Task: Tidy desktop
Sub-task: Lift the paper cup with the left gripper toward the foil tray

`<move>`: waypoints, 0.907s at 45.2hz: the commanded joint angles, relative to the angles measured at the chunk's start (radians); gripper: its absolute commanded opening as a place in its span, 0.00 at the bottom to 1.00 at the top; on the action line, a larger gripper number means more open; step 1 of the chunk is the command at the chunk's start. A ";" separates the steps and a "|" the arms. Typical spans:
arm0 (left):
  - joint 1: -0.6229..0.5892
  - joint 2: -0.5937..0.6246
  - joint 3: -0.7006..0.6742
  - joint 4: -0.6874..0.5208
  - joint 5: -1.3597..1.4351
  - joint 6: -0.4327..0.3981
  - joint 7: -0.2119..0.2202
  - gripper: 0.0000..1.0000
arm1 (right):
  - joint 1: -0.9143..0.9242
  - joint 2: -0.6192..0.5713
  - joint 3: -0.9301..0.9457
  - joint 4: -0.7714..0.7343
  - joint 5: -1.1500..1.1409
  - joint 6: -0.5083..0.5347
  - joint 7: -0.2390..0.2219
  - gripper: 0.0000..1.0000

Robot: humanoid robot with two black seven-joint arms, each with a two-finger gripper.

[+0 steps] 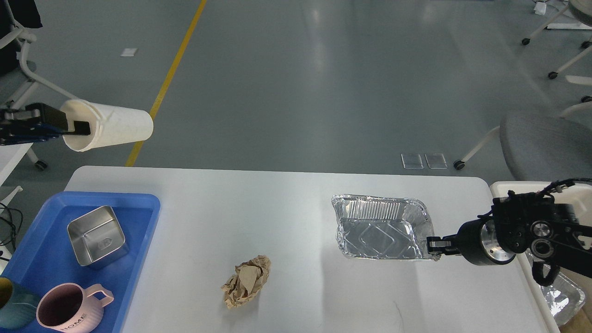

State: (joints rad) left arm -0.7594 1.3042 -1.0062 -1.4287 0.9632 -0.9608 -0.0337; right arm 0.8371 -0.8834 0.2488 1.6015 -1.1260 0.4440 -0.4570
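Note:
The white desktop (296, 217) fills the lower view. My left gripper (78, 126) is shut on the rim of a white paper cup (113, 127), held on its side in the air beyond the desktop's far left corner. My right gripper (434, 245) is shut on the right rim of a silver foil tray (381, 226), which is held tilted in the air above the right of the desktop. A crumpled brown paper ball (246, 281) lies near the front middle.
A blue plastic tray (134, 240) at the left holds a steel square container (96, 236), a pink mug (69, 309) and a teal cup (11, 303). A cream-white bin (508, 187) at the right holds another foil tray (562, 296). A grey chair (545, 143) stands behind.

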 commanded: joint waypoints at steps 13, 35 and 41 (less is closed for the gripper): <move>-0.178 -0.244 -0.012 0.017 -0.023 0.001 0.006 0.01 | 0.004 0.001 0.012 0.003 0.005 0.007 0.008 0.00; -0.252 -1.013 0.193 0.418 0.351 0.001 0.011 0.01 | 0.002 0.001 0.015 0.003 0.005 0.009 0.017 0.00; -0.219 -1.184 0.192 0.487 0.410 0.001 0.011 0.01 | 0.004 0.004 0.024 0.005 0.009 0.009 0.018 0.00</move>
State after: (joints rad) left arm -1.0026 0.2364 -0.8138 -0.9815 1.3374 -0.9594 -0.0222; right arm 0.8388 -0.8818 0.2650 1.6046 -1.1204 0.4525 -0.4405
